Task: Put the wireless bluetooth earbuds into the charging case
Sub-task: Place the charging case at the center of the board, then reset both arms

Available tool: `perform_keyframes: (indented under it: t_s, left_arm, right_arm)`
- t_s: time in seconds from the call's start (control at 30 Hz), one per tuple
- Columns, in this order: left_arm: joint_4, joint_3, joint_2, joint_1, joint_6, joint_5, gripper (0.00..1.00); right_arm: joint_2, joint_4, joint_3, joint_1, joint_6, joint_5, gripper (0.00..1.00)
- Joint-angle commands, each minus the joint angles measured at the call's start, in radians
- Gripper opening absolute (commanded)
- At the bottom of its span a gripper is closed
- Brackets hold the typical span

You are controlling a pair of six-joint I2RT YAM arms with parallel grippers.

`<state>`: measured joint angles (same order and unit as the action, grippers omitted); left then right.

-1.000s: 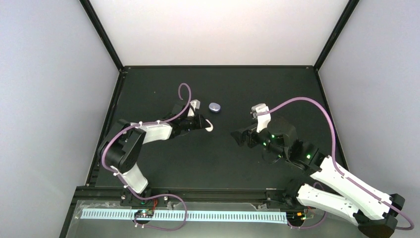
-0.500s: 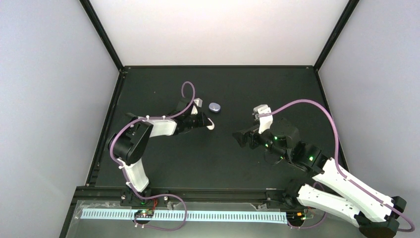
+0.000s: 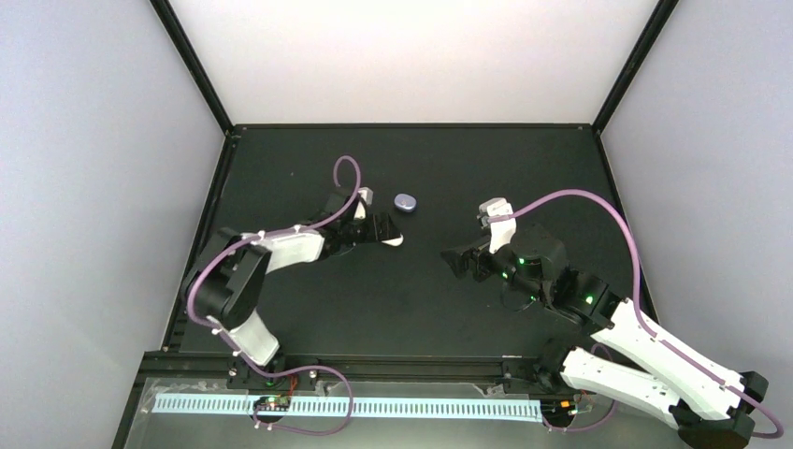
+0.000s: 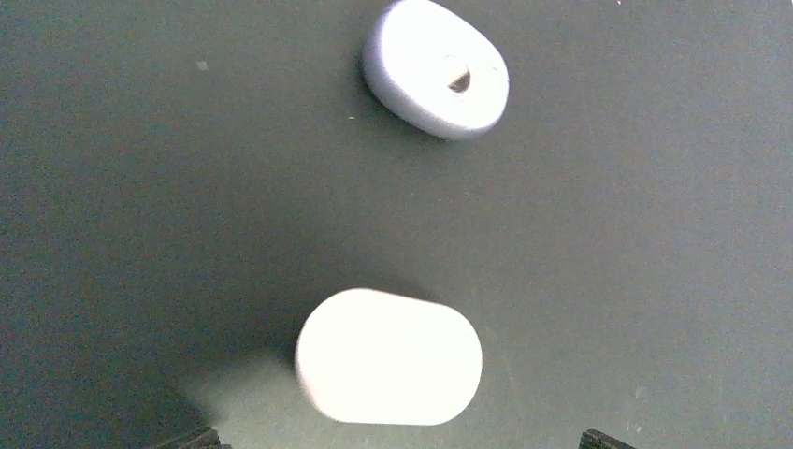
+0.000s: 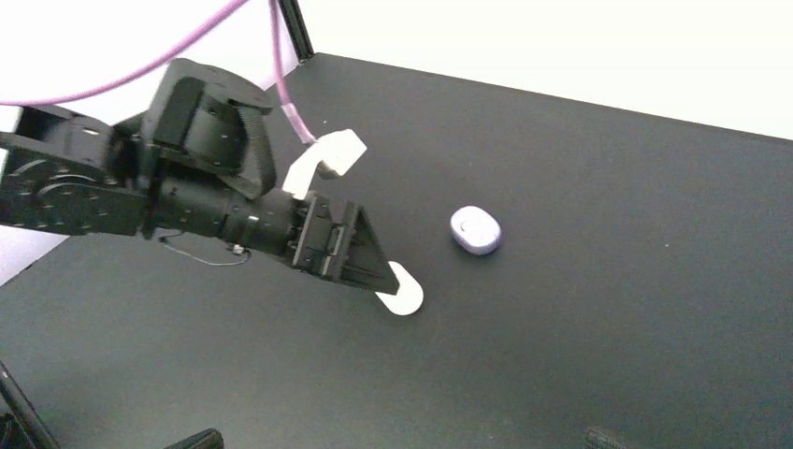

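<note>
Lying on the table (image 4: 655, 281) just ahead of the spread left claw (image 4: 393, 441), a white case (image 4: 388, 355); right claw (image 5: 397, 439) spread too.

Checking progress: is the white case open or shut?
Shut: the white case shows a smooth, unbroken rounded shell, with no lid raised.

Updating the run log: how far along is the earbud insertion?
Looks done: white case and purple case both lie closed, no loose earbuds visible; contents can't be confirmed. In hand: nothing; left gripper open at the white case, right gripper open, empty. Left: probably just pulling the arms back.
</note>
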<state>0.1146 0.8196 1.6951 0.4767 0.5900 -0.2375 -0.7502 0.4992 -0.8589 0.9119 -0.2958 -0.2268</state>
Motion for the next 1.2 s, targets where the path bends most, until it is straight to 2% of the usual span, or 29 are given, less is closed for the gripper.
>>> perform_keyframes:
  t_s: [0.0,0.13,0.33,0.5,0.63,0.77,0.9,1.03,1.17]
  left_arm:
    - [-0.143,-0.044,-0.176,-0.010,-0.015,0.130,0.99]
    - [-0.264,-0.061,-0.379,-0.013,-0.049,0.246,0.99]
    - [-0.504,0.003,-0.668,-0.011,-0.121,0.444,0.99]
    - [-0.554,0.004,-0.870,-0.013,-0.204,0.495,0.99]
    - [-0.557,-0.003,-1.007,-0.012,-0.211,0.522,0.99]
    - [-0.556,-0.030,-1.072,-0.012,-0.251,0.512,0.99]
    - [-0.563,-0.070,-1.085,-0.012,-0.292,0.476,0.99]
    - [-0.543,-0.109,-1.136,-0.011,-0.328,0.425,0.99]
    - [-0.488,-0.147,-1.221,-0.009,-0.325,0.468,0.99]
  right_arm:
    - [0.017,0.001,-0.033,-0.006,0.013,-0.027,1.00]
    - [0.015,-0.014,-0.034,-0.006,0.021,-0.028,1.00]
    - [0.010,-0.085,-0.031,-0.008,-0.027,-0.069,1.00]
    - [-0.131,-0.091,-0.058,-0.017,-0.085,-0.062,1.00]
    - [-0.259,-0.174,-0.025,-0.034,-0.138,0.049,1.00]
    - [-0.361,-0.342,0.081,-0.038,-0.215,0.098,0.96]
    - [-0.448,-0.363,0.088,-0.041,-0.282,0.088,0.90]
    - [-0.340,-0.386,0.128,-0.041,-0.314,-0.074,0.99]
    - [-0.212,-0.316,0.093,-0.042,-0.272,-0.426,1.00]
